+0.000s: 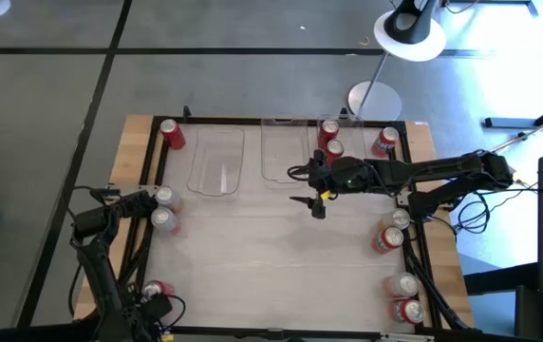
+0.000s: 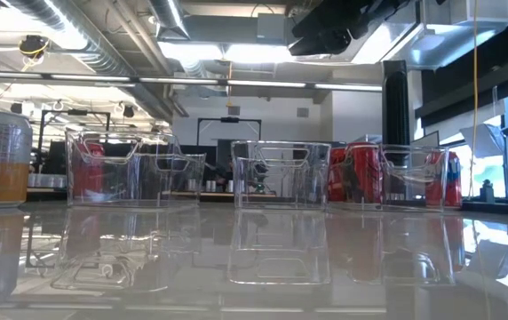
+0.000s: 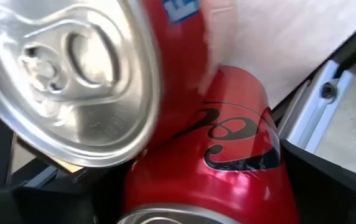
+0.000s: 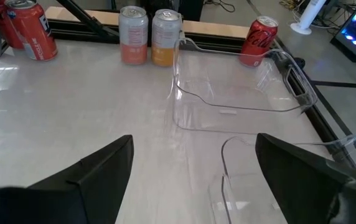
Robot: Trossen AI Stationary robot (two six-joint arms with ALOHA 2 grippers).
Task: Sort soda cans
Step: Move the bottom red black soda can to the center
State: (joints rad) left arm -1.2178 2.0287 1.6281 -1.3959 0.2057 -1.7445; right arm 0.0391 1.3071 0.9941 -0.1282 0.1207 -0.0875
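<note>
Over mid-surface, the right gripper (image 1: 311, 190) hangs spread beside a clear bin (image 1: 286, 150).
Left wrist view alone shows two red cans (image 3: 228, 155) close up; whether the left gripper (image 1: 148, 203) is spread cannot be told.

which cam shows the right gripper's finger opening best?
Right wrist view: the right gripper fills the foreground, both dark fingers spread wide, nothing between them. High view shows it small near the clear bins. Low and left wrist views miss it.
</note>
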